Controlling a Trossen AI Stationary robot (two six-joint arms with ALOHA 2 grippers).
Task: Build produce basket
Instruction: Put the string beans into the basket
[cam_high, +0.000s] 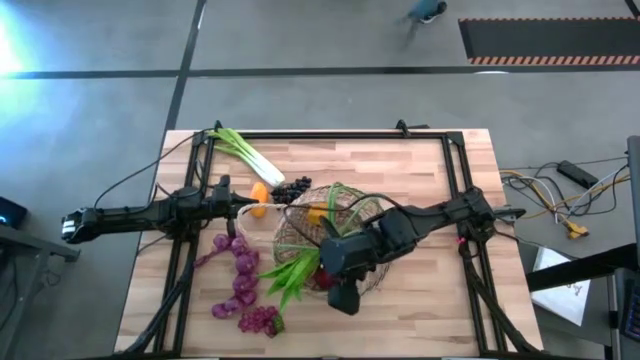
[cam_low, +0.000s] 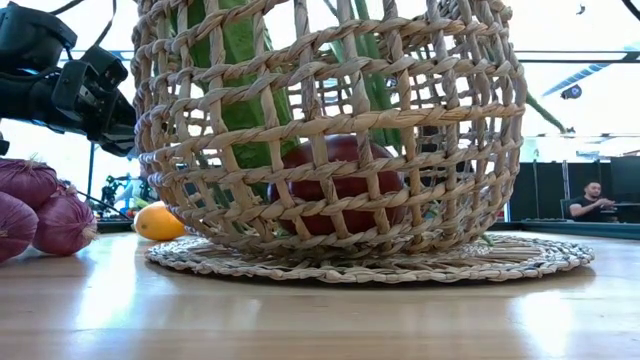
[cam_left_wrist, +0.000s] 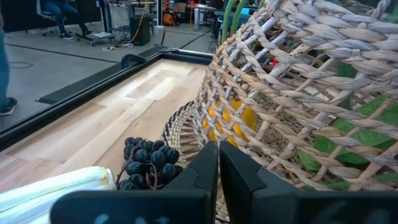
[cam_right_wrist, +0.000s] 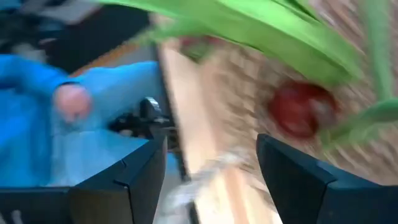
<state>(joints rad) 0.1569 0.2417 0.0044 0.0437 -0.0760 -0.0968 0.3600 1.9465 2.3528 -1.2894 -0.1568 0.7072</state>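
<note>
Near, lower left of the high view: pink-red bunch (cam_high: 259, 320) and a curved chain of purple pieces (cam_high: 241, 270) loose on the desk (cam_high: 430, 300). Likely light hollow plastic, knobbly; best taken across a single lobe or at the stem end, since the strings would probably swing.

Centre: basket (cam_high: 300, 232), pale woven wicker, sitting on a flat woven base in the low view. Judged light and stiff but springy, open weave apt to snag fingertips; rim or thin loop handle the sound place to take hold. Inside: red apple (cam_low: 335, 185), smooth and round, probably slippery, needing a grip across its widest part; long green leaves (cam_high: 295, 270) spilling over the near rim, soft and floppy, better held at the stalk; an orange piece (cam_left_wrist: 230, 121) showing through the weave.

Right gripper (cam_high: 342, 295) over the near rim of the basket, fingers parted, nothing seen between them.

Farther: dark grapes (cam_high: 290, 190) just beside the far-left side of the basket, bumpy and light. Orange piece (cam_high: 259, 193) next to them. Left gripper (cam_high: 243, 204) near these, fingers pressed together, empty.

Far, upper left of the desk: white-green leek (cam_high: 247, 155), long and rigid-looking; mid-shaft hold for balance.
</note>
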